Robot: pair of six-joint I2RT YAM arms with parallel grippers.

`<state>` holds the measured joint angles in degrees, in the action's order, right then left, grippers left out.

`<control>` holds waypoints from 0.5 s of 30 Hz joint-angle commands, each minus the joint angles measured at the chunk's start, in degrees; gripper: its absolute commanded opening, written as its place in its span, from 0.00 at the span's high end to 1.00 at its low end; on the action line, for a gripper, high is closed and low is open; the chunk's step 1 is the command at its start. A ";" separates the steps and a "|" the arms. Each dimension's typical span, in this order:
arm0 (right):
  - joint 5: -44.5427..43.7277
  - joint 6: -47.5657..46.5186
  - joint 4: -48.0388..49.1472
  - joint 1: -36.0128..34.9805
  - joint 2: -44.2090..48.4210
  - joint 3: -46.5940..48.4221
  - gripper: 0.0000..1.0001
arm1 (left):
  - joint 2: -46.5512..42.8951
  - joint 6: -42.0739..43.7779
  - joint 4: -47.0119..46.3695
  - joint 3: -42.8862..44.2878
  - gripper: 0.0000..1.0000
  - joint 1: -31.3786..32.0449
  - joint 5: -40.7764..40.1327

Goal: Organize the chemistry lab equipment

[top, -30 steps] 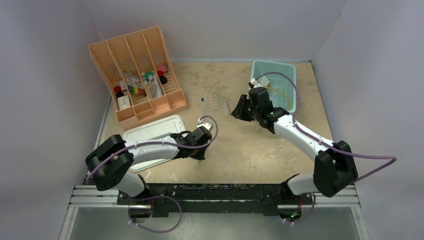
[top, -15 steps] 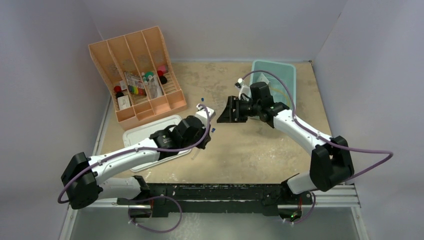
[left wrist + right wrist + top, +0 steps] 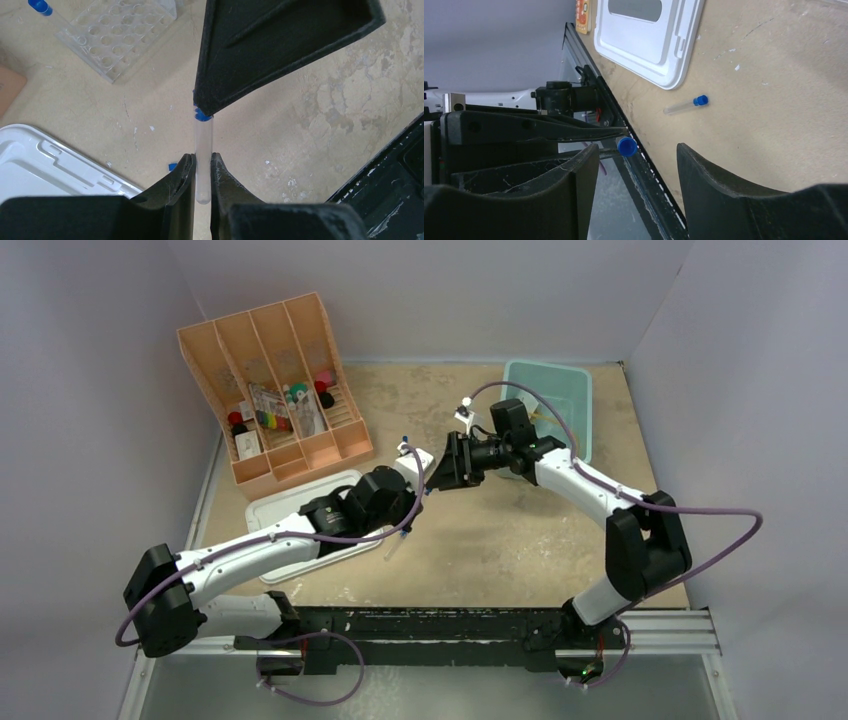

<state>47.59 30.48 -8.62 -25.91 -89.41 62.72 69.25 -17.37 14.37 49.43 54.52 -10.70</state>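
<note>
Two arms meet above the tabletop for what looks like a handover. The left hand is pinched narrow on the rounded bottom end of a blue-capped clear test tube, so most of the glass and the cap project straight out ahead of its fingers, free for another grip. The right hand faces it with jaws parted wide, one finger on either side of the blue cap. In the right wrist view the cap sits nearer one finger, with a gap showing. In the left wrist view a right finger's tip overlaps the cap, so contact cannot be told. The right hand holds nothing yet.

The likely reason for the pass lies ahead and to the left of the left hand. The clear holed rack stands there on the tabletop with one capped tube at its corner, and a tube held by its bottom cannot go bottom-first into a hole. Taken near the cap, it could.

A second test tube lies loose on the tabletop below the two hands, just beside the corner of the pale lid, apparently awaiting its turn. The orange organizer sits well off behind the left hand, and the teal bin sits behind the right.
</note>
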 commanded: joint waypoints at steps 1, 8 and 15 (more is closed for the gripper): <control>6.59 2.05 3.67 0.05 -0.36 0.31 0.42 | 0.20 1.31 -2.52 3.23 1.00 0.23 -0.85; 9.40 3.29 4.63 0.06 -3.00 1.73 0.65 | 0.89 1.53 -2.37 3.96 1.00 0.24 -1.14; 9.97 4.20 4.91 -0.02 -4.58 2.91 0.76 | 2.96 0.38 -0.92 5.44 1.00 0.17 -1.73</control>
<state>55.51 34.11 -5.19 -25.91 -94.35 62.70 71.81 -16.88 14.83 52.03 54.52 -11.27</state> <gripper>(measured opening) 0.277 0.111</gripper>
